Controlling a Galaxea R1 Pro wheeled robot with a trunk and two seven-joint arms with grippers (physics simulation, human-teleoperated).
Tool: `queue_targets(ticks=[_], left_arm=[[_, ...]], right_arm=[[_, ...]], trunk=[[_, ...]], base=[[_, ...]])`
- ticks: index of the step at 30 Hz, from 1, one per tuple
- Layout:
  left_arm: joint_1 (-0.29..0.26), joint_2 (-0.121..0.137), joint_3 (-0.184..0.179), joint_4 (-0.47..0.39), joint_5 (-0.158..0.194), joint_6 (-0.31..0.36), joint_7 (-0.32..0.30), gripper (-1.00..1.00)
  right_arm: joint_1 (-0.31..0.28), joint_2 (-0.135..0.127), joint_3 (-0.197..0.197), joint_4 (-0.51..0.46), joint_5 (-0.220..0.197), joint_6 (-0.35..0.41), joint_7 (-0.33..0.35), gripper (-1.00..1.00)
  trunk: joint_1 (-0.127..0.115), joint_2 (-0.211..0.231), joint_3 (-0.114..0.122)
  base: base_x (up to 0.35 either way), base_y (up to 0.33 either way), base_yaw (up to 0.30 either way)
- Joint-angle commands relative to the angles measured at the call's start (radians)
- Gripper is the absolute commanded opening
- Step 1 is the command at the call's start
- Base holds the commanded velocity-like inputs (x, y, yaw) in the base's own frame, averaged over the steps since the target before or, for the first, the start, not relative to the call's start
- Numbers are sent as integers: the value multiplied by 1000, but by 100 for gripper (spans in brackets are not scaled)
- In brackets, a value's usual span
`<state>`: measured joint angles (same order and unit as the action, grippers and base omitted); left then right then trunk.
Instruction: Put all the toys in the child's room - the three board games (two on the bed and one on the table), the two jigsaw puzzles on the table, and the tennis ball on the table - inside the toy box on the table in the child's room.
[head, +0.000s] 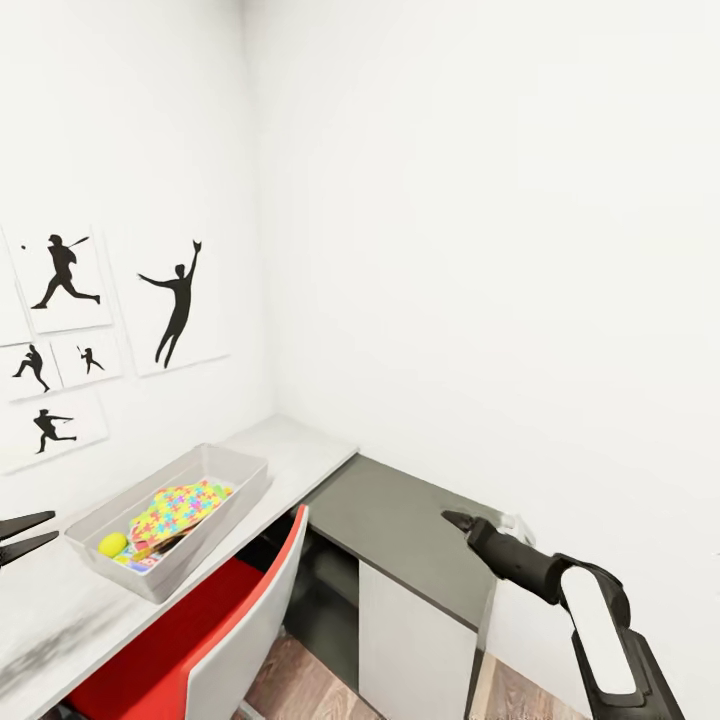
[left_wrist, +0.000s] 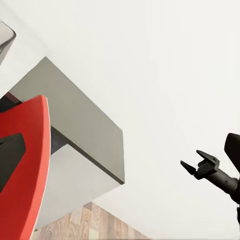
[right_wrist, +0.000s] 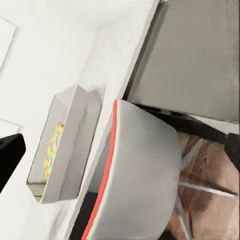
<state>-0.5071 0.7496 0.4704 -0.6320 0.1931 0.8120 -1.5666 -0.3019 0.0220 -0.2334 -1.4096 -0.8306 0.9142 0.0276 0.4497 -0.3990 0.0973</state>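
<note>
At the far left of the head view the left pincer (head: 25, 537) shows as two dark fingertips spread apart in a narrow V, released and holding nothing, hovering over the near end of the pale speckled worktop (head: 300, 445). Just beside it, further along the worktop, sits the grey toy box (head: 228, 508), lying lengthwise close to the front edge, with open worktop between its far end and the wall corner. Inside it a jigsaw puzzle (head: 180, 503) lies tilted on top of other boxes, and the yellow-green tennis ball (head: 112, 544) rests in the near corner. Black silhouette pictures (head: 177, 302) hang on the wall above. A red-and-grey chair (head: 255, 590) is pushed up against the worktop's front edge, right below the toy box. To the right, a lower dark grey side unit (head: 400, 520) butts against the worktop and runs along the white wall, wood floor (head: 300, 690) showing beneath. In front of that unit's right-hand end, near its back edge in the head view, shows the right pincer (head: 457, 519), its fingers parted in the left wrist view (left_wrist: 197, 164), empty and touching nothing.
</note>
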Motion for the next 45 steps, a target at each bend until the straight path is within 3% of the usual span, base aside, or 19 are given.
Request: queue_targets(ticks=[1, 4, 9, 11, 26, 31, 33, 35, 39, 45], left_arm=[[0, -1, 0, -1, -1, 10, -4, 100], [0, -3, 0, -3, -1, 9, -4, 100], [0, -5, -10, -3, -1, 1, -4, 100], [0, -4, -27, -3, -1, 0, -4, 100], [1, -4, -44, -4, -1, -26, -4, 100], [1, -5, -44, -30, 0, -28, -4, 100], [1, -6, -44, -53, 2, -28, -4, 100], [1, -10, -44, -71, 3, -28, -4, 100], [1, -23, -44, -86, 3, -28, -4, 100], [1, -58, -72, -103, 2, -30, -4, 100]], right_arm=[[-7, -13, -17, 59, -3, 2, 4, 100], [-20, -83, -45, 167, -8, -6, 22, 100], [-5, -166, -79, 208, -1, -11, 145, 100], [2, -185, -86, 212, 2, -21, 189, 100], [50, -187, -86, 249, 9, -69, 225, 100], [76, -190, -80, 327, 21, -155, 227, 100], [83, -190, -62, 361, 42, -210, 235, 100], [88, -190, -13, 386, 82, -262, 264, 100], [91, -187, 49, 400, 130, -303, 308, 100], [92, -185, 76, 451, 149, -368, 325, 100]], trunk=[[0, -1, -1], [0, -1, -4], [0, -1, -7], [0, -1, -7], [0, -1, -8], [0, -1, -8], [0, -1, -8], [0, -1, -8], [0, -1, -8], [0, -1, -7]], base=[[-2, 0, -103], [-1, 0, -169], [0, 0, -238], [0, 0, -271], [0, 0, -280], [0, 0, -281], [0, 0, -281], [0, 0, -281], [0, 0, -281], [0, 0, -281]])
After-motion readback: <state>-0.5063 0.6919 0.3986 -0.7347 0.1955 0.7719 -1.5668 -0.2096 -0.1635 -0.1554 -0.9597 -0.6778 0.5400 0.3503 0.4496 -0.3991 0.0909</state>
